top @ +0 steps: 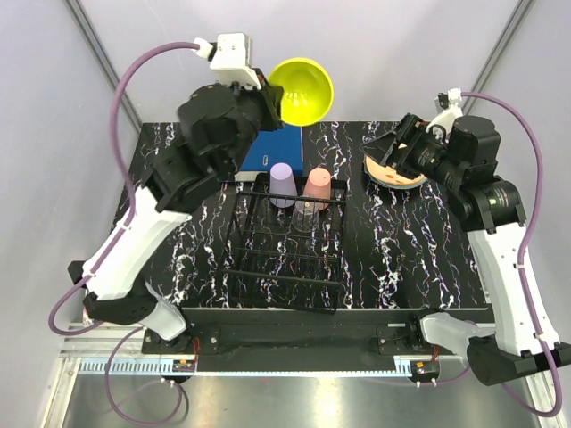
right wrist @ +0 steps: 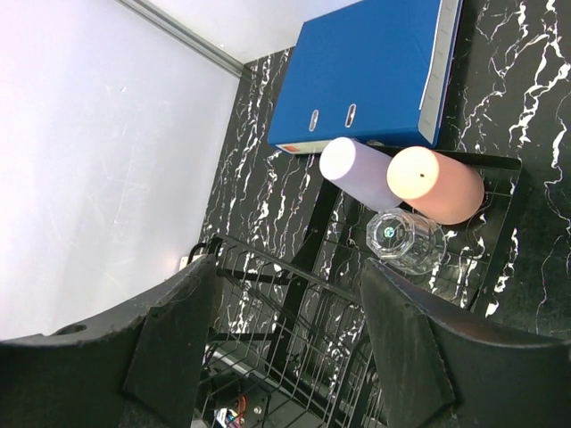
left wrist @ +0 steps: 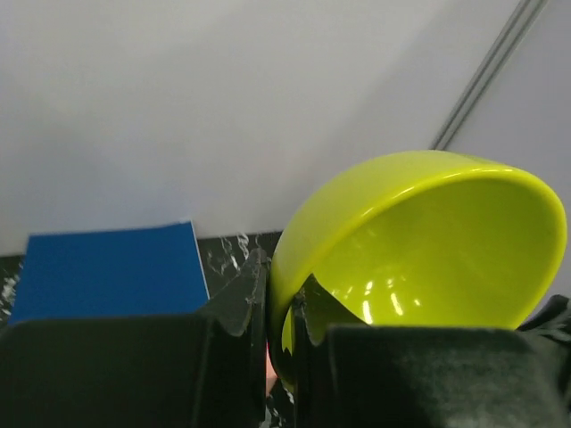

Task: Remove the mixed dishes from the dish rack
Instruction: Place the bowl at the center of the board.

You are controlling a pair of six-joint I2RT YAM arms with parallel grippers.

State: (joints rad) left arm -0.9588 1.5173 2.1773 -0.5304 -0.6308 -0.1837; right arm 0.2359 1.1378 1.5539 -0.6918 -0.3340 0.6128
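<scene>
left end effector (left wrist: 278,308) is clenched on the rim of the yellow bowl (top: 303,89), holding it tilted in the air above the blue binder (top: 278,147) at the worktop's (top: 401,250) far edge. such a thin rim pinch could let the bowl swing or slip, dropping onto the binder or off the back. right end effector (top: 399,147) hangs released over the plates (top: 397,176). lilac cup (top: 283,185), salmon-pink cup (top: 318,187) and clear glass (top: 304,217) sit in the dish rack (top: 268,285).

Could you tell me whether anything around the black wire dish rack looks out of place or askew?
Only the blue lever-arch binder, lying flat on the table just beyond the black wire dish rack: it is no dish. The round yellow bowl hangs tilted, pinched by its rim in the left gripper.
</scene>
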